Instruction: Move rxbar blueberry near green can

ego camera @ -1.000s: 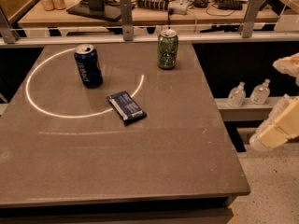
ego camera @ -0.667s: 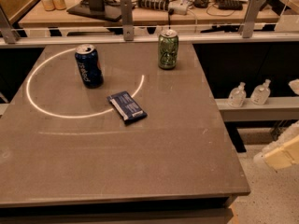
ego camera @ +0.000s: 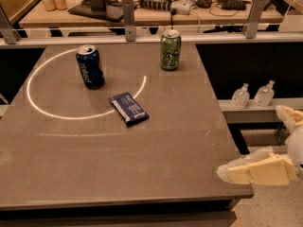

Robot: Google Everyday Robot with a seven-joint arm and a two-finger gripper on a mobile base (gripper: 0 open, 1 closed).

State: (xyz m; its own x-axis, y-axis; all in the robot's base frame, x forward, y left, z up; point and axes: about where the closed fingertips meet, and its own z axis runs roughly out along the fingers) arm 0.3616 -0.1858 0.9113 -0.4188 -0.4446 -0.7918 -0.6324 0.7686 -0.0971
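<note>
The rxbar blueberry (ego camera: 129, 108) lies flat on the dark table (ego camera: 156, 141), a navy wrapper turned diagonally near the middle. The green can (ego camera: 170, 49) stands upright at the table's far right, well beyond the bar. My gripper (ego camera: 273, 144) is off the table's right front corner, low and far from both. Its pale fingers (ego camera: 258, 170) stand apart and hold nothing.
A dark blue soda can (ego camera: 90, 66) stands upright left of the bar, inside a bright ring of light. A metal rail (ego camera: 142, 38) runs along the far edge, with a cluttered desk behind. Two small bottles (ego camera: 240, 96) sit on a shelf at the right.
My gripper has dropped lower and moved in toward the table's right front corner. The bar and both cans have not moved.
</note>
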